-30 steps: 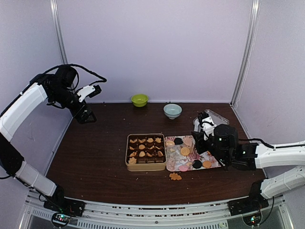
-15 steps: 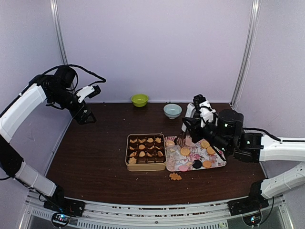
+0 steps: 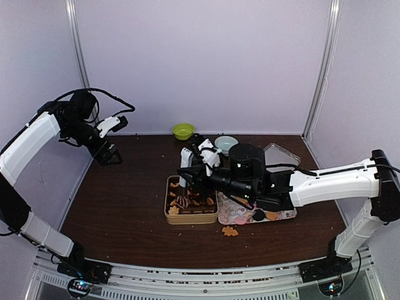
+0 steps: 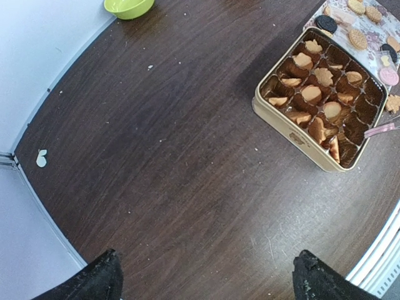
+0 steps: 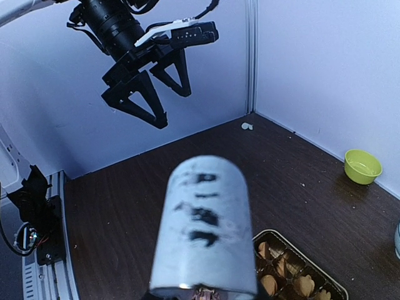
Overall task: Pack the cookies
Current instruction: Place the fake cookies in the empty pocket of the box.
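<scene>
**Right claw carries a white-handled utensil over the tin; left claw hangs wide open above the far-left corner**

The right arm reaches from the right edge of the desk (image 3: 125, 200) across a floral tray (image 3: 286, 214). Its right claw (image 3: 183, 194) is held nearly level over the left half of a tan tin (image 3: 191, 220). The jaws are drawn close together on the white handle of a utensil, whose head hangs above the tin's cups. Whether it touches them cannot be told. In the right wrist view a blurred pale cylinder (image 5: 203, 231) close to the lens hides the fingers.

The left claw (image 3: 109, 154) is raised over the far-left corner of the desk. Its fingers are spread as wide as they go and hold nothing.

The tin sits mid-desk, nearer the near edge. Tan cookies (image 4: 311, 94) lie in many of its dark paper cups (image 4: 356, 128). The tray lies just beside the tin's right wall, partly under the right arm. It carries more cookies, among them a black one (image 3: 258, 215), an orange one (image 3: 271, 215) and a pink one (image 3: 240, 220). One leaf-shaped cookie (image 3: 230, 231) lies loose on the desk, in front of the tray and close to the near edge.

A green bowl (image 3: 183, 130) stands at the middle of the far edge. A pale blue bowl (image 3: 226, 142) is to its right, partly behind the arm.
</scene>
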